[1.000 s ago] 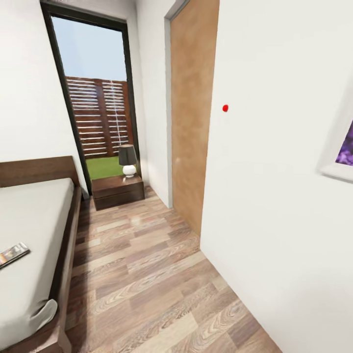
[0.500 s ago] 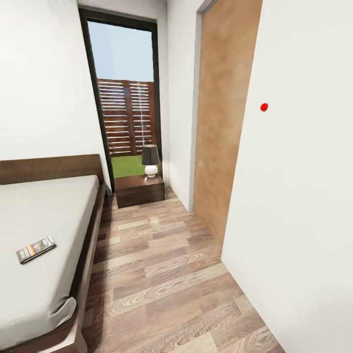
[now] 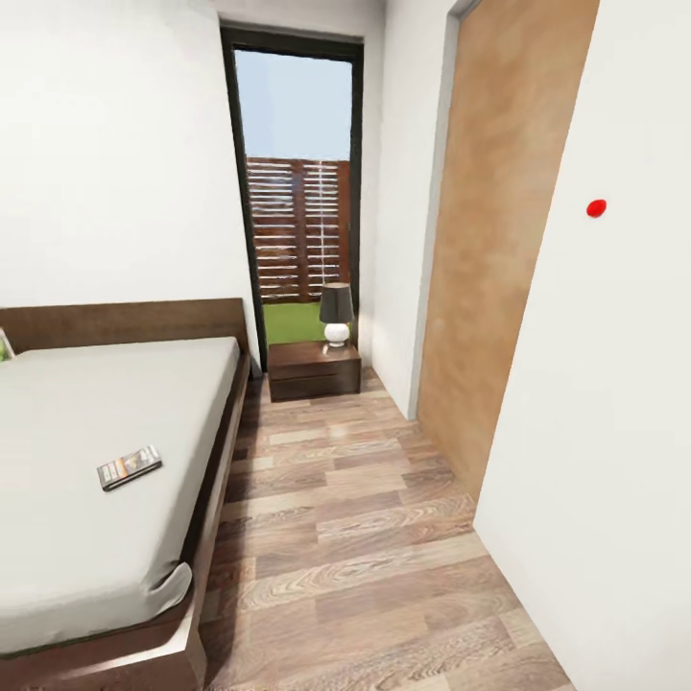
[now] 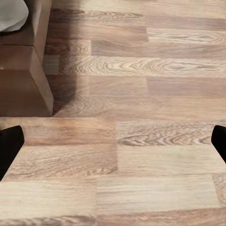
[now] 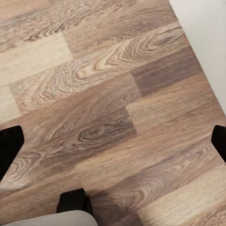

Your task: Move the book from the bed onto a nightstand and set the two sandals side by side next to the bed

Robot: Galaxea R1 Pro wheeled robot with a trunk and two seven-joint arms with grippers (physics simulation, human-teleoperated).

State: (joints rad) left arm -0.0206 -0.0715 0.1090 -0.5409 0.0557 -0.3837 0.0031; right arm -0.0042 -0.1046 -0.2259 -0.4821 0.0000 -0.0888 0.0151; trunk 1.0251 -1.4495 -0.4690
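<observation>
1. In your head view the bed [image 3: 86,480] fills the lower left of the frame, pale mattress on a dark wooden platform, with its brown headboard [image 3: 125,321] against the white wall at mid-left.
2. The book [image 3: 129,467] lies flat on the mattress at left of centre, near the bed's right edge and well apart from the headboard.
3. The nightstand [image 3: 314,369] stands at the centre of the frame, just beyond the bed's far right corner and below the tall dark-framed window [image 3: 297,182]. A small lamp [image 3: 336,314] with a dark shade and white base sits on its top.
4. Wood-plank floor [image 3: 355,537] runs from the bottom of the frame up to the nightstand, between the bed and the white wall at right. A tan door panel [image 3: 499,240] stands at upper right, and a red dot [image 3: 596,206] marks the wall beside it.
5. Your left pincer [image 4: 113,143] hangs over bare floor with its fingers wide apart at the frame's two sides, holding nothing; a corner of the bed frame [image 4: 35,70] sits at upper left of that view.
6. Your right pincer [image 5: 113,143] is likewise spread apart and empty above the floor, white wall at that view's upper right.
</observation>
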